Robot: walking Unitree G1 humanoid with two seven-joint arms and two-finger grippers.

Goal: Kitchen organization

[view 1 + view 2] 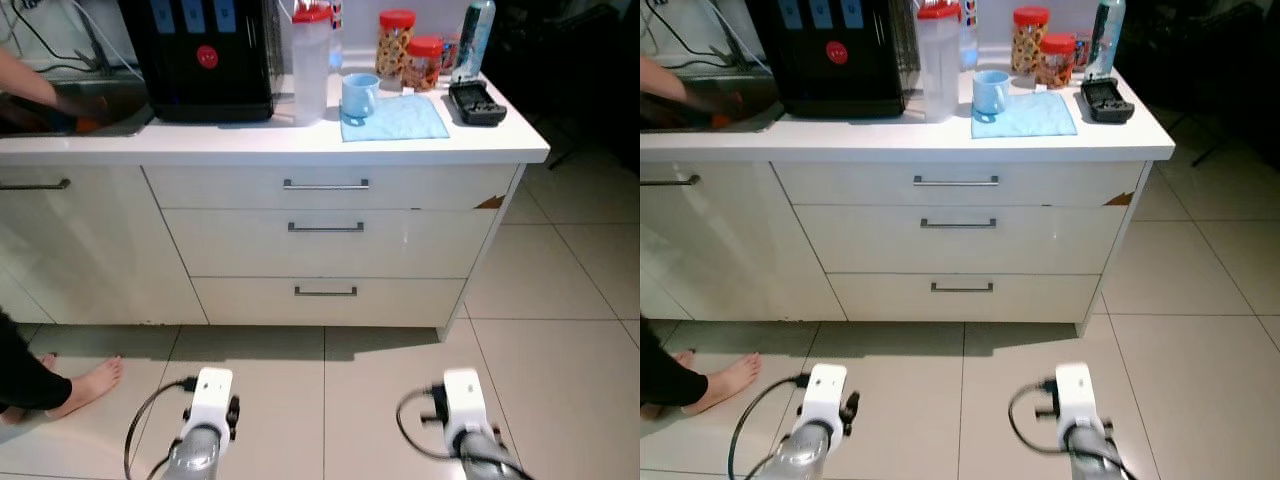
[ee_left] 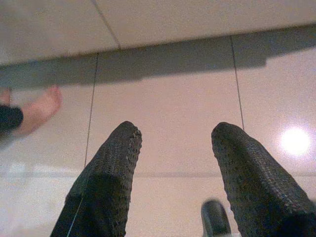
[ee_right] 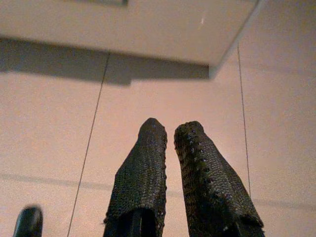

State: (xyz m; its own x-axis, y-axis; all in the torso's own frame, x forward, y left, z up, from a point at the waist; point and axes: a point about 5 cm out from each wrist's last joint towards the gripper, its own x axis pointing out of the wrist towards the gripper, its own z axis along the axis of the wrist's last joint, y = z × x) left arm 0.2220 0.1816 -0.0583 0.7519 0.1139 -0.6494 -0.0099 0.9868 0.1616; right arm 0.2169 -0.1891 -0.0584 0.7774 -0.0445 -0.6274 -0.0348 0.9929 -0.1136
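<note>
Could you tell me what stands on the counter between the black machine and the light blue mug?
A clear plastic jug with a red lid stands between the black machine and the light blue mug, as the left eye view shows.

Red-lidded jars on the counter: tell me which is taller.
The left jar, beside the tall bottle, is taller; the short jar to its right is nearer the green bottle.
</note>
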